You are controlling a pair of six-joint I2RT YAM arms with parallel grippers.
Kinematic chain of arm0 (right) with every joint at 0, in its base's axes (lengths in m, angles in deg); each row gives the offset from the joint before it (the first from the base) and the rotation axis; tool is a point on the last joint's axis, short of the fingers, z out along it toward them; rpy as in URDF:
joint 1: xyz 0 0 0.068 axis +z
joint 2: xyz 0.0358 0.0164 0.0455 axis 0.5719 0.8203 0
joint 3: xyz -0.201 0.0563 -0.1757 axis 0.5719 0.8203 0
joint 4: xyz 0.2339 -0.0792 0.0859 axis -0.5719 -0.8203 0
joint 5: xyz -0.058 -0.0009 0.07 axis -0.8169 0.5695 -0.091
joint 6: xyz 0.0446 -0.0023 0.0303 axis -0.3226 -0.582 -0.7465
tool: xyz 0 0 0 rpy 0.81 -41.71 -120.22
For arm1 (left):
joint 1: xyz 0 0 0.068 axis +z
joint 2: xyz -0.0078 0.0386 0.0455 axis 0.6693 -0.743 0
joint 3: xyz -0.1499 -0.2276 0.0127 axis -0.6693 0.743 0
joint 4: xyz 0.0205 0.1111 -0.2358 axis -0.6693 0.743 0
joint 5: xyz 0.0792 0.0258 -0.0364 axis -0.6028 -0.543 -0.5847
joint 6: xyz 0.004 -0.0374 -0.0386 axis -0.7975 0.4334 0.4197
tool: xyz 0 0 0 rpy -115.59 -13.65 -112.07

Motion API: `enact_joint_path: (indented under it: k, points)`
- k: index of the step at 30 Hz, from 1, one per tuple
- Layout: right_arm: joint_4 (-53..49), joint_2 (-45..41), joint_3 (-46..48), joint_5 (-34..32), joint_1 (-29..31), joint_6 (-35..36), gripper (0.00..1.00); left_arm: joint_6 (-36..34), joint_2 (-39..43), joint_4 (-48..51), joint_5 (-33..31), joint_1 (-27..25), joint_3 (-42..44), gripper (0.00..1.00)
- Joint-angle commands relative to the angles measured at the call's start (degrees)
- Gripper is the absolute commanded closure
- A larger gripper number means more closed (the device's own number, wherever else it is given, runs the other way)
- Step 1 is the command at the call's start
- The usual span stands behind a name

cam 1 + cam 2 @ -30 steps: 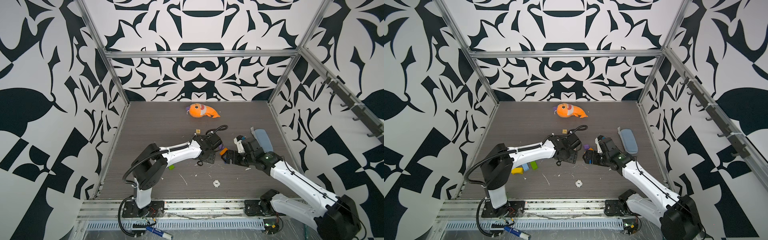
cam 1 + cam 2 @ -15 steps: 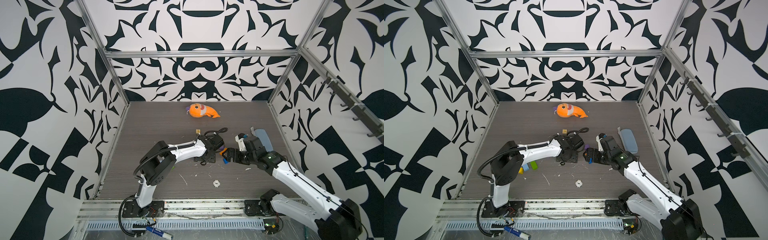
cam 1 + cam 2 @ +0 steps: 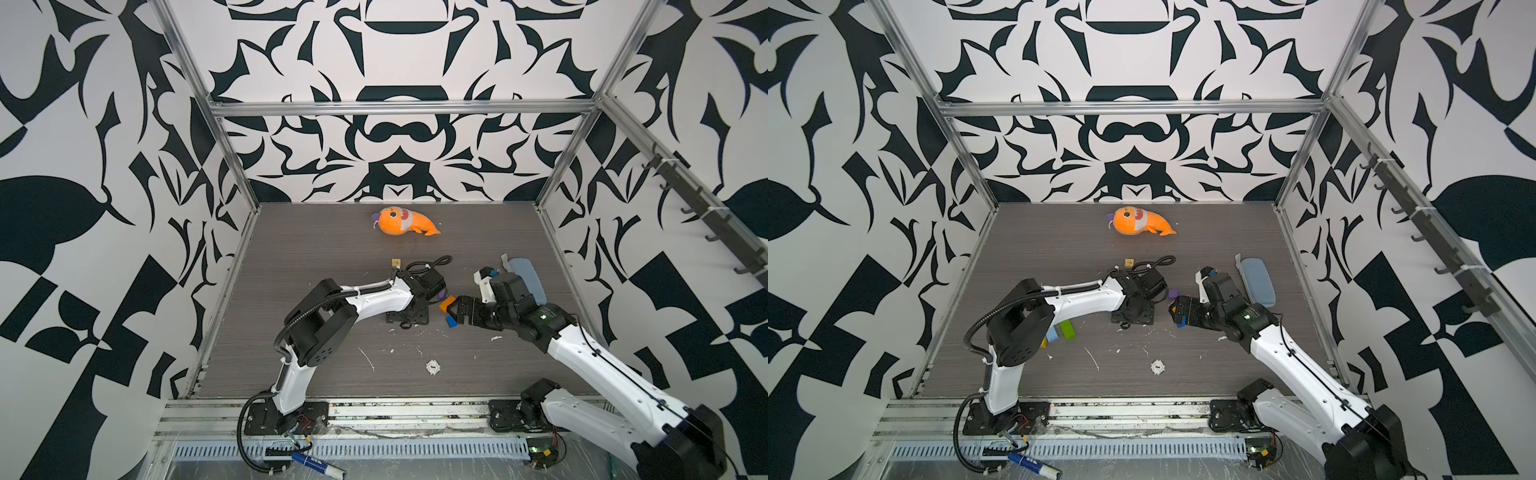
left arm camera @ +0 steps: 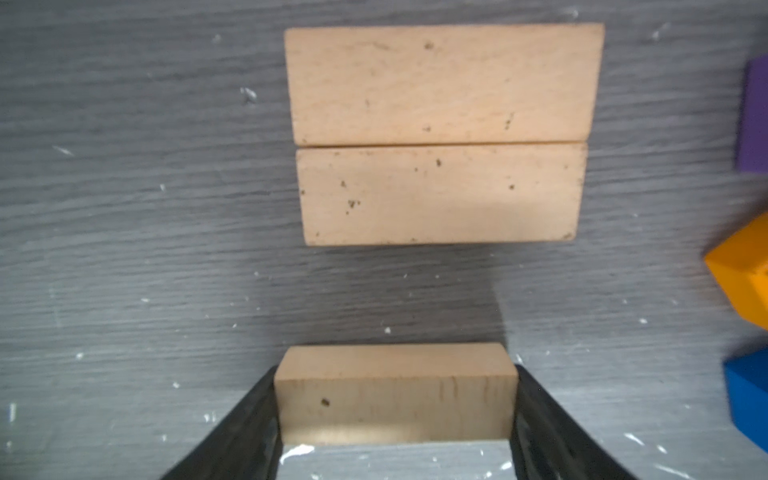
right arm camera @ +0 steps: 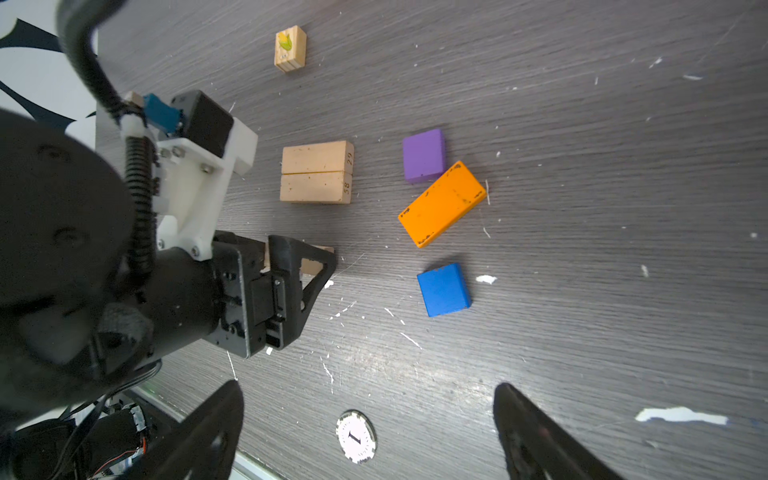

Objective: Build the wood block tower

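Observation:
My left gripper (image 4: 395,415) is shut on a plain tan block (image 4: 395,390), held low over the table. Just ahead of it, two tan blocks (image 4: 438,137) lie side by side and touching. Beside them are a purple cube (image 5: 424,156), an orange brick (image 5: 442,203) and a blue cube (image 5: 444,289). My right gripper (image 5: 365,399) hangs open and empty above the table, near those coloured blocks (image 3: 448,309). In a top view, green (image 3: 1067,329), light-blue (image 3: 1052,333) and yellow (image 3: 1044,342) bricks lie under the left arm.
An orange plush fish (image 3: 403,222) lies near the back wall. A blue-grey case (image 3: 528,278) sits at the right, behind the right arm. A small picture block (image 5: 290,48) lies behind the left gripper, and a white round token (image 5: 356,435) lies toward the front.
The left arm's elbow has swung toward the middle while its gripper stayed by the tan blocks. The right gripper has barely moved.

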Motion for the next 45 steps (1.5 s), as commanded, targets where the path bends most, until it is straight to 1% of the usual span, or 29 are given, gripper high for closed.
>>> enact_joint_path:
  k: [1,9,45]
  points:
    - [-0.43,-1.52,-3.16,-1.22,-0.26,-0.23,0.02,0.19,-1.04,1.30,-0.35,0.59,-2.59,0.37]
    - [-1.46,-2.89,-3.97,-1.42,-0.57,-0.22,0.02,-0.75,-3.16,2.10,-0.21,0.99,-5.34,0.37]
    - [-2.12,-1.65,-5.30,-0.31,-1.47,0.30,0.02,-1.75,-5.63,2.89,-0.42,2.13,-7.32,0.35]
